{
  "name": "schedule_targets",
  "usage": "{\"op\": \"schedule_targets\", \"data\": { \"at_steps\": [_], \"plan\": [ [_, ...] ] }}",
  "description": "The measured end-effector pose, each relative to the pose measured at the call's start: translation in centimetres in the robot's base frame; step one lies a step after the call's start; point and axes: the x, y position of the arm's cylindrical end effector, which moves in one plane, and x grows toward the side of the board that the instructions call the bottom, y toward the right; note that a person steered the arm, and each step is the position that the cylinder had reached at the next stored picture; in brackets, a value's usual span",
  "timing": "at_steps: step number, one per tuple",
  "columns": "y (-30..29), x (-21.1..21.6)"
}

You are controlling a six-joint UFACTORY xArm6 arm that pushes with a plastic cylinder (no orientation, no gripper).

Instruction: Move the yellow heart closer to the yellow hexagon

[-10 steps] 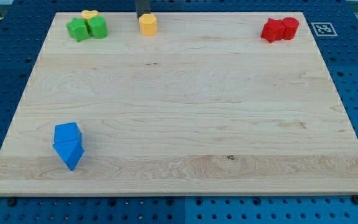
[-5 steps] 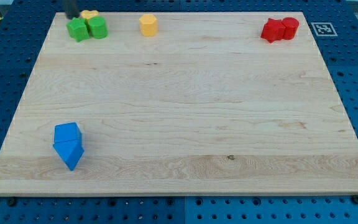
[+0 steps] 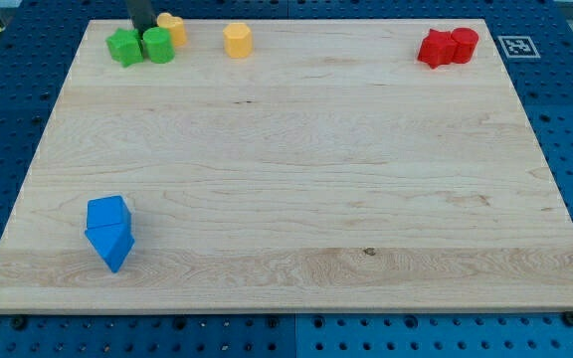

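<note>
My tip sits at the top edge of the surface, just left of the yellow heart and right above the two green blocks. No hand on this rig, just a bare rod, so nothing opens, closes or gets held (it only pushes).

Progress, judging from the layout: the heart is just right of my tip, touching or nearly touching the right green block. The yellow hexagon is further right of my tip, with a visible gap between it and the heart. So partly there; a rightward push is left to close that gap.

Count: 2 yellow, 2 green, 2 red blocks far right of my tip, 2 blue blocks stacked close together well below it. 8 total.
</note>
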Motion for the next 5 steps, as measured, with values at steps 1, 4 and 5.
{"op": "schedule_targets", "data": {
  "at_steps": [1, 4, 5],
  "plan": [
    [2.2, 0.3],
    [-0.1, -3.5],
    [2.8, -3.5]
  ]
}}
